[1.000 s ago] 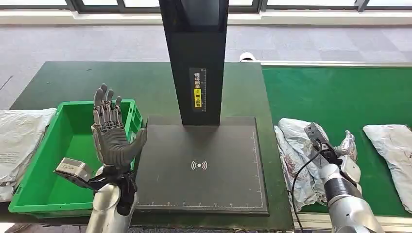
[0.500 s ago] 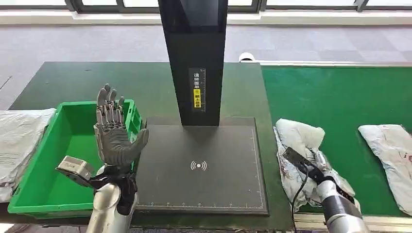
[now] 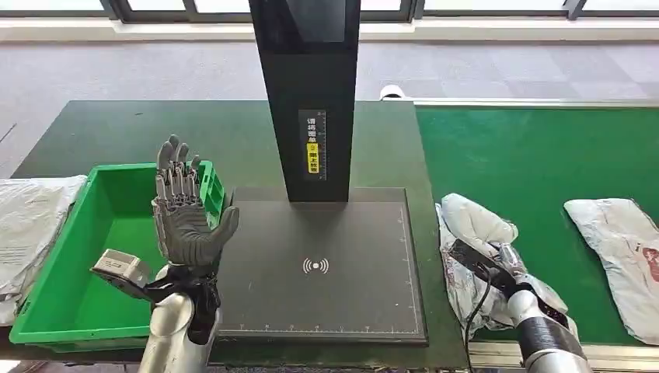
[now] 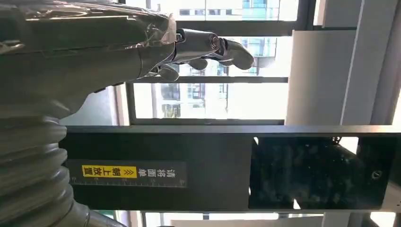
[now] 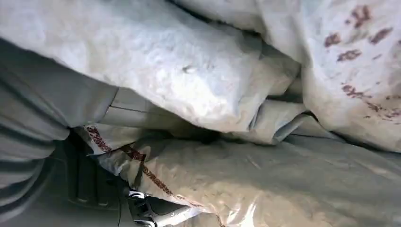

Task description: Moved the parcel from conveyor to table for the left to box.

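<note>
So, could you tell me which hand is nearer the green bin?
Left. The left hand is raised beside the green bin's inner wall; the right hand is across the scanner base, at a parcel.

The right hand (image 3: 509,264) was largely buried in the crumpled grey parcel (image 3: 474,233), so its grip could not be judged. A second parcel (image 3: 622,249) was cut off by the right edge, a grey bag (image 3: 27,225) by the left. The scanner column (image 3: 307,93) ran past the top.
</note>
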